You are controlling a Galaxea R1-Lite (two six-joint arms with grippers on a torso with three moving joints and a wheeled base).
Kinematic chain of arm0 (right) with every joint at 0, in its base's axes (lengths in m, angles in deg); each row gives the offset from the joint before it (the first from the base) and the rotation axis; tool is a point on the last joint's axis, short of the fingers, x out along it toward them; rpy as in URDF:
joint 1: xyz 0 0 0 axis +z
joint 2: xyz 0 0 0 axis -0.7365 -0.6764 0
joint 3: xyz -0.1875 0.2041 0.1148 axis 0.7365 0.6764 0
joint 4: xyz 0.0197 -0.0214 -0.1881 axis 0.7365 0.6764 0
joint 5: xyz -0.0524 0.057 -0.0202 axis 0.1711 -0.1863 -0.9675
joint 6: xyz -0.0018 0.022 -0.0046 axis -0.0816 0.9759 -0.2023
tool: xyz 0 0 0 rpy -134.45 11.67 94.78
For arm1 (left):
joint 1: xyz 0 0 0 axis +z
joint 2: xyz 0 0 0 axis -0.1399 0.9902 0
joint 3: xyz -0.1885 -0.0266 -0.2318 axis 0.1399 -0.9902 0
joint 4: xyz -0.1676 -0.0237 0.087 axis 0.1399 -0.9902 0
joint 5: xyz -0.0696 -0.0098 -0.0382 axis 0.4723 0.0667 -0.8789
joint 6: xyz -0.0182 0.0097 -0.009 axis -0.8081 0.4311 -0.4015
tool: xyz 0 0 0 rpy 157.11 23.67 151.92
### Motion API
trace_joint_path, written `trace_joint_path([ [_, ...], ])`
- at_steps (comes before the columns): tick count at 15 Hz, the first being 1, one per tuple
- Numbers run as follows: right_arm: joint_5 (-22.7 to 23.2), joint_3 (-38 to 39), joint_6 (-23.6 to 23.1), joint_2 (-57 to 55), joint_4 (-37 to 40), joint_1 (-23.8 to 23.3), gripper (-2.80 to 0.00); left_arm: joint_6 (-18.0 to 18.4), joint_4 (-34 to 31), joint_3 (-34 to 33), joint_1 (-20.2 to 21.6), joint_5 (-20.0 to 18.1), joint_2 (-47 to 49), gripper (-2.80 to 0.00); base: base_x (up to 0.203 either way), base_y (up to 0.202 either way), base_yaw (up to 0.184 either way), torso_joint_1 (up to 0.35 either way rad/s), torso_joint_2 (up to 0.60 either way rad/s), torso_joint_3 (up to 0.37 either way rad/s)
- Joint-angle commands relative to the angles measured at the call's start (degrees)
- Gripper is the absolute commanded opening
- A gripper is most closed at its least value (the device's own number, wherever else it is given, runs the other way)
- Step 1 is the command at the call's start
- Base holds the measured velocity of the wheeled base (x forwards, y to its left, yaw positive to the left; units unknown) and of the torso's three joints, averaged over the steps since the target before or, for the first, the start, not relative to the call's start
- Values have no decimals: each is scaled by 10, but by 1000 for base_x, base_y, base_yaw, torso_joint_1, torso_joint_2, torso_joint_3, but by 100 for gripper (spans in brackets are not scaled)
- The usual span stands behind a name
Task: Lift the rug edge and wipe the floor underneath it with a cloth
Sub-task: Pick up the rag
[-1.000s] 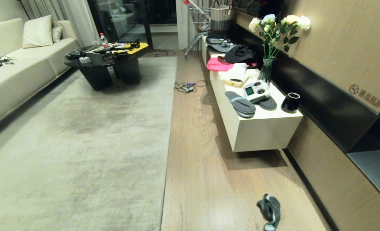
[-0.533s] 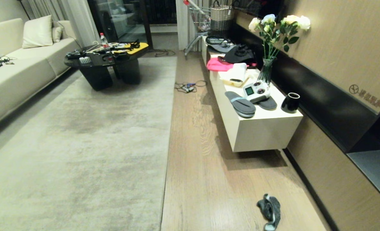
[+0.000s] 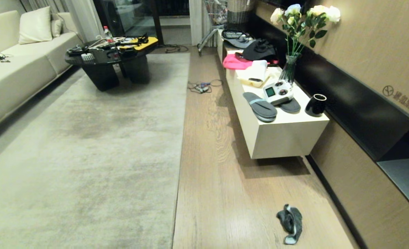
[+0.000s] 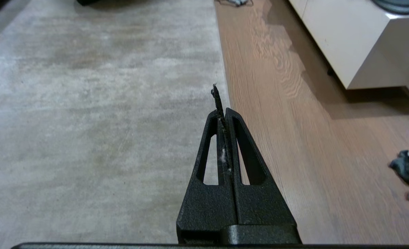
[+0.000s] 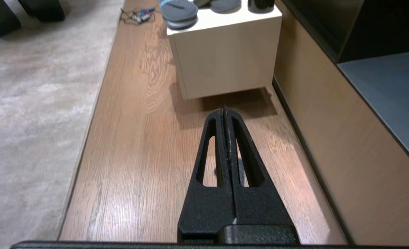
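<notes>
Because both the left gripper (image 4: 224, 110) and right gripper (image 5: 224, 110) were closed and empty, the cloth (image 3: 290, 223) lay ungrasped; wiping could not begin.

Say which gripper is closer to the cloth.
Right. The right gripper hangs over the floor strip where the cloth lies; the left gripper hangs above the rug edge, farther away.

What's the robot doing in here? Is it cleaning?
Nothing is being handled yet. The cloth lies crumpled on the floor, to the right of the rug edge, which lies flat. The left gripper is shut and empty above the rug's border. The right gripper is shut and empty too, above the bare wood near the white cabinet. No lifting or wiping has begun.
</notes>
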Motion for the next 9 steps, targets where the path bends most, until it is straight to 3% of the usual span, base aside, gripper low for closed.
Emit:
trace_joint_path([
  [1,0,0,0,-1,0,0,-280,0,-3,2,0,-1,0,-280,0,0,0,2,2,-183],
  [9,0,0,0,-1,0,0,-280,0,-2,2,0,0,0,-280,0,0,0,4,5,-196],
])
